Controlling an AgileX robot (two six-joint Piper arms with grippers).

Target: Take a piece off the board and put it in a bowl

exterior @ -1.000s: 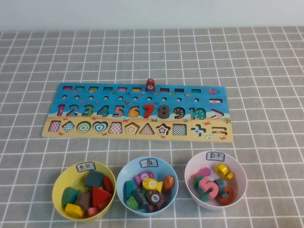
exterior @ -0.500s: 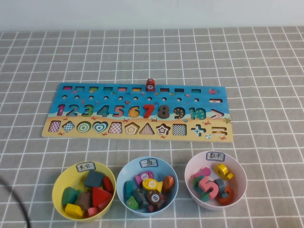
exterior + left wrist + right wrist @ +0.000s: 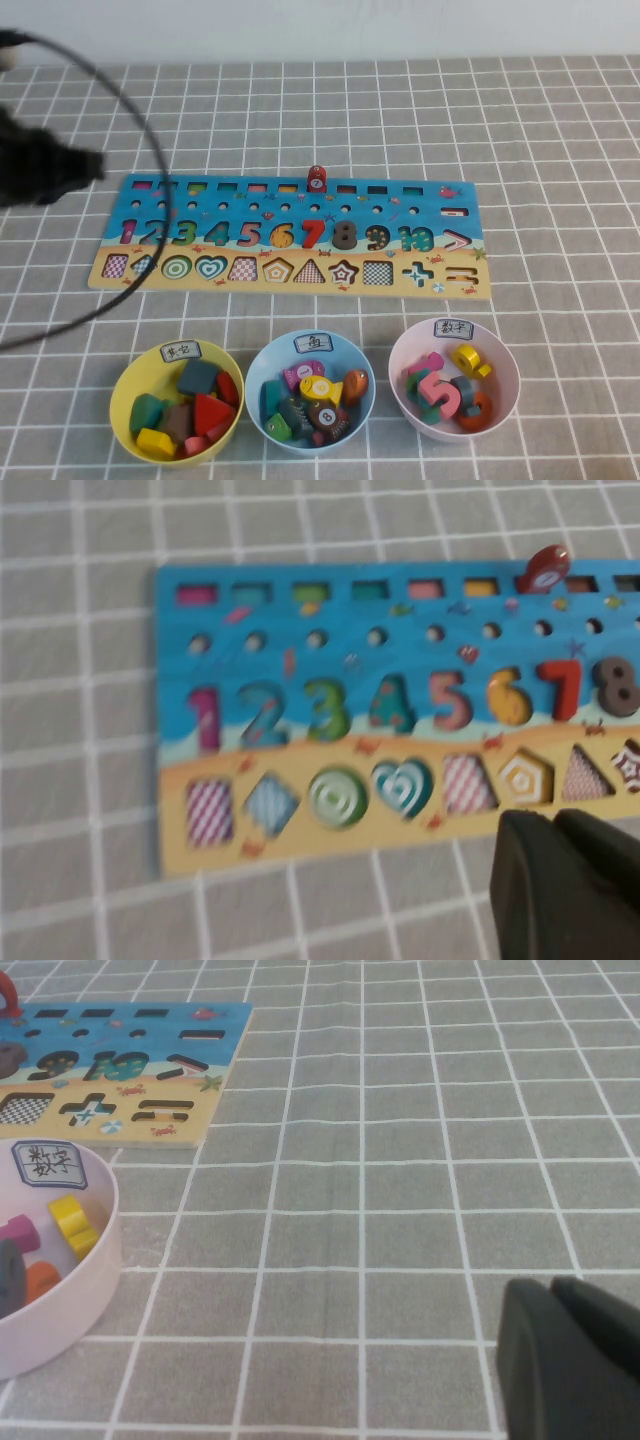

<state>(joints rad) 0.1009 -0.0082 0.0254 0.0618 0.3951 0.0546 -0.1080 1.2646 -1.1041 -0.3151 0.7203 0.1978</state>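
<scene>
The piece, a small red fish marked 7 [image 3: 316, 179], stands upright in a slot in the top row of the board [image 3: 230, 206], and the left wrist view shows the piece [image 3: 547, 568] above the red numeral 7. The board [image 3: 280, 660] lies flat on the grey checked cloth. In front of it stands the light blue bowl [image 3: 255, 368], holding several fish blocks. My left gripper [image 3: 92, 165] is a dark blur just left of the board, shut and empty [image 3: 555, 825]. Off to the right of the board and bowls, my right gripper [image 3: 550, 1295] is shut over bare cloth, outside the high view.
A yellow bowl [image 3: 114, 400] of shape blocks stands left of the blue bowl. On its right is a pink bowl [image 3: 516, 372] of numerals, also in the right wrist view [image 3: 90, 1260]. A black cable [image 3: 150, 120] arcs over the board's left end.
My left arm has swung into the high view from the left, trailing its cable over the board's left end. The piece, the board and the bowls have not moved.
</scene>
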